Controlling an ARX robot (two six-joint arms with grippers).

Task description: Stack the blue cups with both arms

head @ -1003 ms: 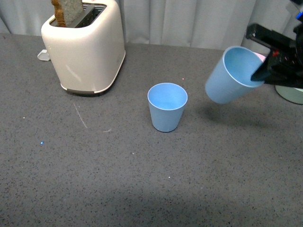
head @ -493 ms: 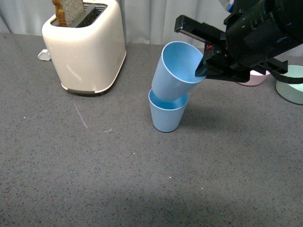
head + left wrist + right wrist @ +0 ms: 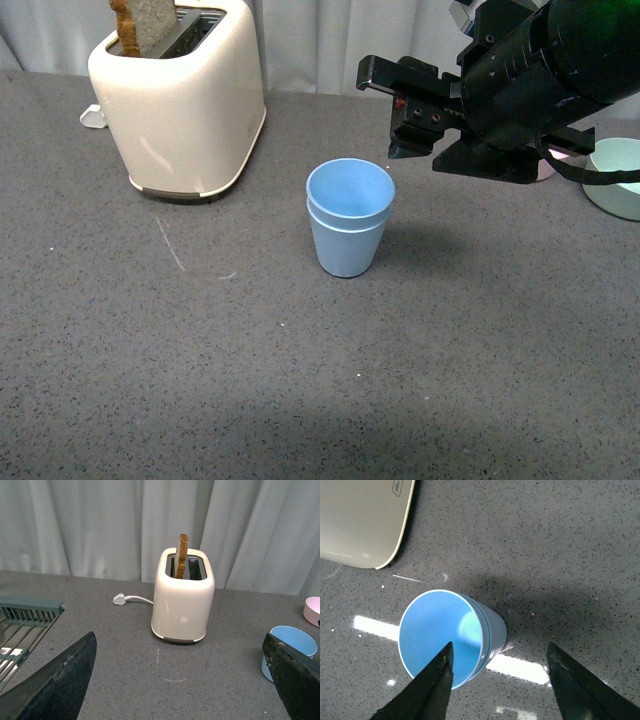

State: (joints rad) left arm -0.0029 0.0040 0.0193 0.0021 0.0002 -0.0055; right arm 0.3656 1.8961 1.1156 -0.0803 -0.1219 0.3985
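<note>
Blue cups (image 3: pixel 348 225): nested upright, centre of frame, right of the toaster (image 3: pixel 180 100).
My right gripper (image 3: pixel 385 112): spread wide, empty, up and right of the cups.
My left fingers (image 3: pixel 55 685): wide apart, empty.

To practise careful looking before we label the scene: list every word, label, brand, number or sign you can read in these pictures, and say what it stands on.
Small dark print near the lower edge of the toaster, right wrist view: too small and blurred to read.
No other text: the blue cups and the table are plain in every view.
</note>
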